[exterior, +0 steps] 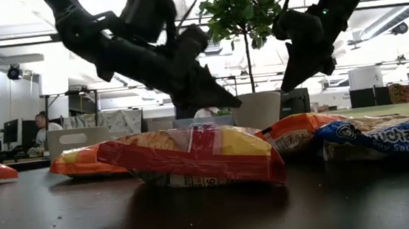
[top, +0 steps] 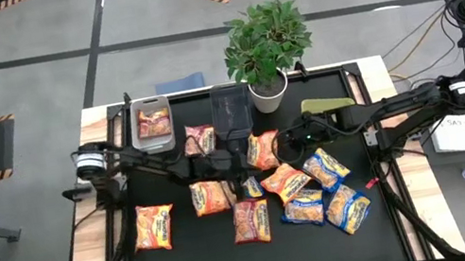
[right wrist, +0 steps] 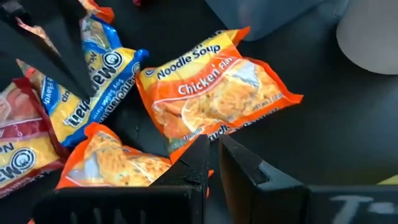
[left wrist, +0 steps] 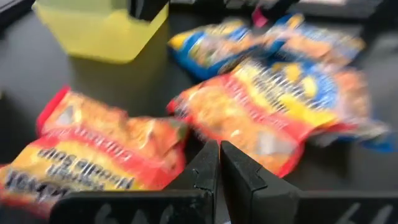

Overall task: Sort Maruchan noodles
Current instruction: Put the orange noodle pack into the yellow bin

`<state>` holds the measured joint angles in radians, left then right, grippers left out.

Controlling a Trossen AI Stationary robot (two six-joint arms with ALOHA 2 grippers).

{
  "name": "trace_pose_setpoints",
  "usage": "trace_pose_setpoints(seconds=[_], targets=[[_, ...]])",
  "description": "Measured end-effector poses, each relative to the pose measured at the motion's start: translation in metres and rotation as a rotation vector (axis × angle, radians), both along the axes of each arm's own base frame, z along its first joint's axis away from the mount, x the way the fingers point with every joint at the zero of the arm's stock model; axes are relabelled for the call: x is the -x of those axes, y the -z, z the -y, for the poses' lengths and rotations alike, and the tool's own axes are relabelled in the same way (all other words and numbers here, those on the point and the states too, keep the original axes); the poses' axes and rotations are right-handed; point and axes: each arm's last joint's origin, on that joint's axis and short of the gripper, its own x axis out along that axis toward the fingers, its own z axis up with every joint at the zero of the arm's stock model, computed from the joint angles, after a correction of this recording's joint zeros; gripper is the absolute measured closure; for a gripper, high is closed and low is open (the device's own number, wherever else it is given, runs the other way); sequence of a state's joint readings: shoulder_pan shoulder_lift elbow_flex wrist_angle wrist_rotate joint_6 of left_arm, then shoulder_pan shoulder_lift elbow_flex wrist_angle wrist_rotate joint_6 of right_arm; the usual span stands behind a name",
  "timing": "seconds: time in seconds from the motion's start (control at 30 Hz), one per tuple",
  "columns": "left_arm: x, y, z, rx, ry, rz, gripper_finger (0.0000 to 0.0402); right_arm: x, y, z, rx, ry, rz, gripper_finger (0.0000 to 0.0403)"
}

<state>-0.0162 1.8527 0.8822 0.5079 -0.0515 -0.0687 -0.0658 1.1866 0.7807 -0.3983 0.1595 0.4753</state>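
Nearest to you on the table [top: 393,227], the Maruchan noodles lie in a loose heap: a red packet [top: 250,220] and two blue-and-yellow packets [top: 348,208] at the front, with one orange-yellow packet [top: 155,227] well apart on the left side. Farther in, both grippers hang above the middle of the heap, and neither holds anything. The left gripper [left wrist: 219,163] has its fingers almost pressed together. The right gripper [right wrist: 214,152] shows only a narrow gap between its fingers. Just beyond the right gripper lies the orange Chicken Flavor packet [right wrist: 217,90]; its long axis runs slanted across the fingers, and I judge the right arm is the nearer one. At the far edge stand the grey bin [top: 151,126], which already has one packet inside, the dark bin [top: 231,111] and the green bin [top: 326,103].
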Motion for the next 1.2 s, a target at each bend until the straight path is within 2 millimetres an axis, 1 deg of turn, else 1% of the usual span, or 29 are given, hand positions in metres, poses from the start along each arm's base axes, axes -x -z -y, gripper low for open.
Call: trace_pose_setpoints(seconds=[0.17,0.3,0.43,0.6,0.73,0.83,1.0,1.07,1.2], targets=[[-0.004,0.007,-0.002,-0.062,-0.05,-0.037,0.0402,-0.005,0.006,0.001,-0.007,0.047,0.0,0.0371],[-0.004,0.012,-0.005,-0.11,-0.118,-0.061,0.0401,-0.009,0.015,0.004,-0.042,0.097,-0.026,0.0346],[-0.005,0.02,-0.006,-0.134,-0.122,-0.085,0.0402,-0.013,0.023,0.008,-0.068,0.139,-0.044,0.0291],[-0.005,0.033,-0.007,-0.135,-0.122,-0.127,0.0402,-0.015,0.028,0.018,-0.093,0.213,-0.048,0.02],[-0.006,0.038,-0.007,-0.133,-0.127,-0.135,0.0402,-0.016,0.03,0.027,-0.095,0.257,-0.036,0.0133],[-0.005,0.04,-0.007,-0.131,-0.129,-0.144,0.0402,-0.018,0.031,0.033,-0.088,0.271,-0.024,0.0095],[-0.004,0.041,-0.008,-0.131,-0.136,-0.166,0.0401,-0.02,0.035,0.043,-0.08,0.292,-0.017,0.0055],[-0.004,0.042,-0.009,-0.12,-0.144,-0.17,0.0401,-0.021,0.036,0.046,-0.074,0.292,-0.011,0.0048],[-0.003,0.034,-0.007,-0.102,-0.124,-0.154,0.0402,-0.022,0.037,0.047,-0.063,0.28,-0.014,0.0044]])
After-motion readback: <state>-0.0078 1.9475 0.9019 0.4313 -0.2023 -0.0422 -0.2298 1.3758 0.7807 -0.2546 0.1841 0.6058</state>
